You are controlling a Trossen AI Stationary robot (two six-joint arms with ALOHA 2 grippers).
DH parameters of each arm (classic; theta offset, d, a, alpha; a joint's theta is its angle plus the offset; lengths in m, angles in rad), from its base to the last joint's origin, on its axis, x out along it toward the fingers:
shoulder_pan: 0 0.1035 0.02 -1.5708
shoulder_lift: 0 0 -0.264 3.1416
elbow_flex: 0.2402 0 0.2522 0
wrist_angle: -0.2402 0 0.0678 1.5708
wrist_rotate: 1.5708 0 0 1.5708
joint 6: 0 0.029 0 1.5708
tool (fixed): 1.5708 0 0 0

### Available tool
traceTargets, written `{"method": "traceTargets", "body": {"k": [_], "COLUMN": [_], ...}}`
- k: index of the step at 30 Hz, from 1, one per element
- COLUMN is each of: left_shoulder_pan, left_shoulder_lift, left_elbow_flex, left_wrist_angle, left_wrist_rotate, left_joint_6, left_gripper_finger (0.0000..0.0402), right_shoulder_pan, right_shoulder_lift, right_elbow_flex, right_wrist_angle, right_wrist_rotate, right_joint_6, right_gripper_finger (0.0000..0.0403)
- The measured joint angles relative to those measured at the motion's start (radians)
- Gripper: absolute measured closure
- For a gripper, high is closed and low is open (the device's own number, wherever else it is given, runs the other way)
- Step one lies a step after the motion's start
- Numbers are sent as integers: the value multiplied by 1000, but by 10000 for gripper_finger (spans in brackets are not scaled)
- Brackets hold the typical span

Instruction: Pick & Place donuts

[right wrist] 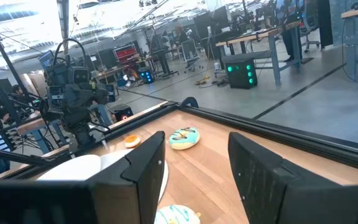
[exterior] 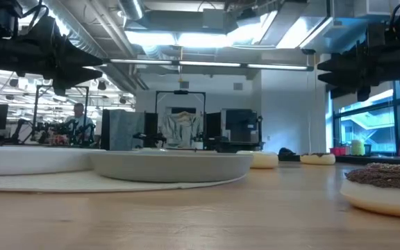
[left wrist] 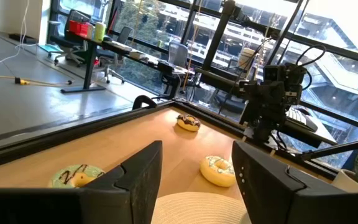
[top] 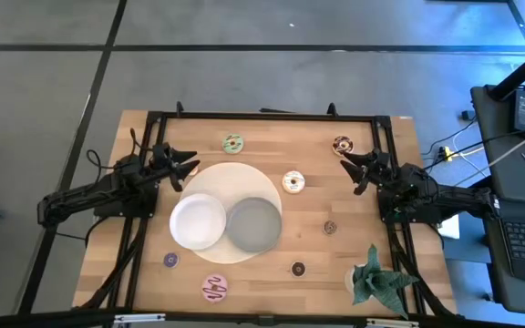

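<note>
High view, wooden table [top: 144,264], grey floor [top: 44,82], office desk [top: 518,210] beside

Pale matt wood counter [top: 144,264], black metal frame [top: 262,117], smooth matt plates [top: 198,221], glossy iced donuts [top: 293,182]

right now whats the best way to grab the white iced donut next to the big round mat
Take the white iced donut from straight above, fingers across the ring on opposite outer edges. It lies flat on the table, clear of the mat, so both sides look reachable. The right gripper, fingers open, is probably the nearer one.
</note>
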Motion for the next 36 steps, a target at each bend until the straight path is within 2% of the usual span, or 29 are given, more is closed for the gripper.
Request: {"method": "traceTargets", "body": {"k": [36], "left_shoulder_pan": [0], "left_shoulder_lift": [0], "left_elbow_flex": [0], "left_wrist_angle": [0], "left_wrist_rotate": [0], "left_joint_6": [0], "left_gripper_finger": [212], "right_shoulder_pan": [0], "right_shoulder_lift": [0], "right_elbow_flex": [0], "right_wrist_angle": [13], "right_wrist_rotate": [17], "right_joint_6": [3], "right_gripper_finger": [225]}}
